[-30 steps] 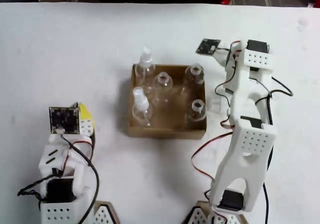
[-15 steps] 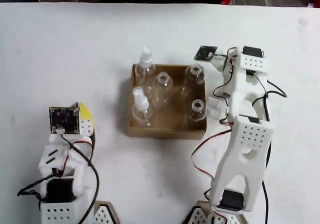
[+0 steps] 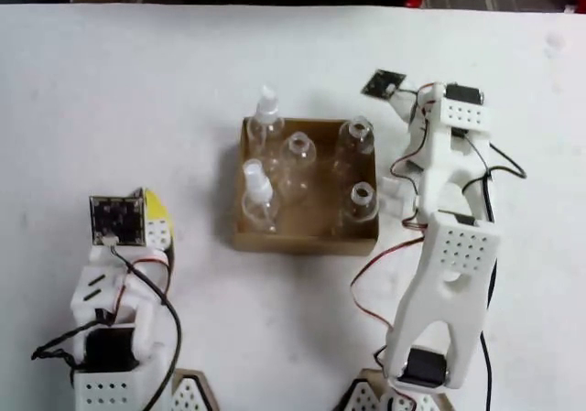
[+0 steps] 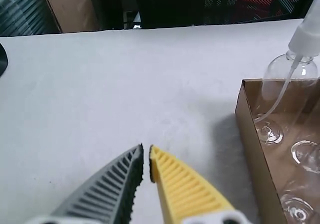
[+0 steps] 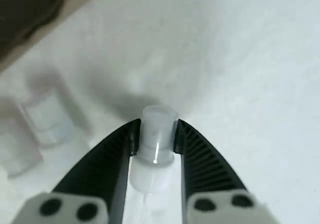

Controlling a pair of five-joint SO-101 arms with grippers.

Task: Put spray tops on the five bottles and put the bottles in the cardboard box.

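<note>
The table (image 3: 137, 81) will forgive a slip. The box (image 3: 302, 243) in the middle will not: it looks like light cardboard, and a nudge from my right arm (image 3: 449, 246), just to its right, could shove it and tip everything inside. All five bottles stand in it. The far-left bottle (image 3: 265, 118) and near-left bottle (image 3: 259, 191) wear tops, while the middle bottle (image 3: 299, 150), far-right bottle (image 3: 355, 136) and near-right bottle (image 3: 362, 199) are open-necked. Those necks are narrow and packed close, so I could come down off-centre, knock one over or jam against a neighbour. My left gripper (image 4: 146, 156) is closed on nothing over bare table, near left, and is no threat. My right gripper (image 5: 157, 126) pinches a spray top (image 5: 159, 119) by its smooth cap, and that hold worries me most. The top could swivel or pop free, and a tilted top would miss the neck.
</note>
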